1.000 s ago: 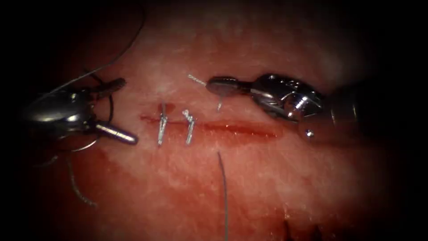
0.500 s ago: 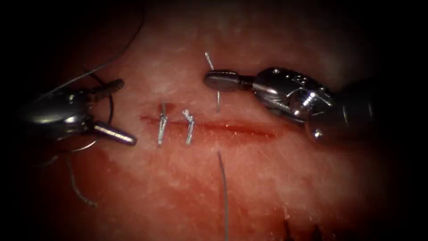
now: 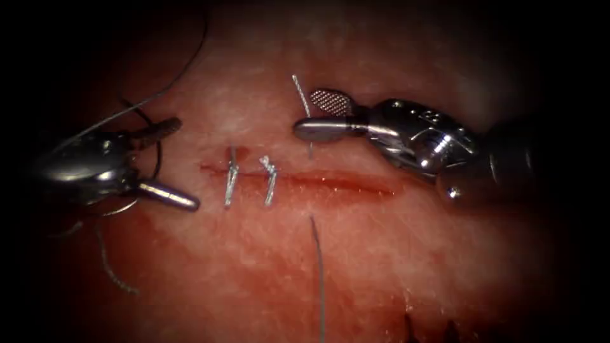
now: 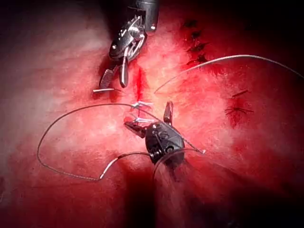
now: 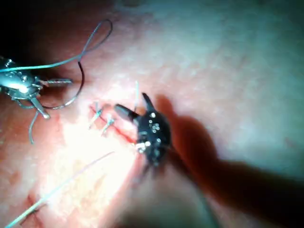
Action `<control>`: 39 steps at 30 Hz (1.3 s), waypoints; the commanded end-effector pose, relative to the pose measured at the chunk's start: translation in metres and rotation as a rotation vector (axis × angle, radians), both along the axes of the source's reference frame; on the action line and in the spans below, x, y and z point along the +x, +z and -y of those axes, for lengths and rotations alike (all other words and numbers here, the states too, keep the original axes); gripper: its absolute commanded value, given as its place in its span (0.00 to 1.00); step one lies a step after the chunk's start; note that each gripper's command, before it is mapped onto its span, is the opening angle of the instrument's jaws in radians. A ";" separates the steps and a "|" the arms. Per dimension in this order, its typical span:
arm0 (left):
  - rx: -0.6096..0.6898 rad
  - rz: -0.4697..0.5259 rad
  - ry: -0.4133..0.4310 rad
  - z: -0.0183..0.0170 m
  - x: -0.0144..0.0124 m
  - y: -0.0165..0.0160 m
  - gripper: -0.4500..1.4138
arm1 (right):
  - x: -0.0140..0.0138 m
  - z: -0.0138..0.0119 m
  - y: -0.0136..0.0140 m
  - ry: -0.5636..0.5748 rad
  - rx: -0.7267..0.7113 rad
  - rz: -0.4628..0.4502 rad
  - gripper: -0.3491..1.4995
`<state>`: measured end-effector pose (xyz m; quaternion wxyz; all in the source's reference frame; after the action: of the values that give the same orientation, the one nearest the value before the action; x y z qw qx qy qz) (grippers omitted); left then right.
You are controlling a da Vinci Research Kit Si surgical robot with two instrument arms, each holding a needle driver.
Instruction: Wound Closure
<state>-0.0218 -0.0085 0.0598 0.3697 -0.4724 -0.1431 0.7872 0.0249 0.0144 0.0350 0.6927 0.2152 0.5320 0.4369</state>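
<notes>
The tissue (image 3: 356, 254) has a horizontal cut (image 3: 343, 183) with two stitches (image 3: 230, 179) near its left end. A short thread tail stands just beyond the cut, right of the stitches, with its lower part in the tissue and its tip up. My right tool (image 3: 312, 114) is open at the thread tail, one jaw on each side of it, gripping nothing. My left tool (image 3: 181, 162) waits open off the cut's left end, holding nothing. In the right wrist view the right tool (image 5: 135, 107) stands by the thread tail. The left wrist view has the left tool (image 4: 149, 118) over the stitches.
Dark thread (image 3: 162, 86) curves from the upper left down past the left tool. Another strand (image 3: 319, 279) comes out on the near side of the cut and runs toward the lower edge. Red fluid lies in the cut and on the near left tissue (image 3: 190, 267).
The right tool, shut on the thread tail, turned it so the tip swung upward, then opened its jaws and let go. The left tool stayed put.
</notes>
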 end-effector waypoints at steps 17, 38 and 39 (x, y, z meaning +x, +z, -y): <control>0.003 0.007 0.007 0.0016 -0.0006 0.0007 0.60 | 0.0011 0.0011 0.0004 -0.059 0.097 -0.129 0.00; -0.289 0.168 0.339 0.0075 -0.0048 -0.0017 0.49 | -0.0013 -0.0003 -0.0008 0.056 -0.028 -0.083 0.90; -0.358 0.175 0.394 0.0085 -0.0055 -0.0022 0.46 | -0.0020 -0.0001 -0.0008 0.064 -0.028 -0.073 0.90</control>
<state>-0.0275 -0.0162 0.0568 0.0845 -0.5647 -0.1124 0.8132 0.0223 0.0155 0.0337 0.6622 0.2020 0.5706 0.4418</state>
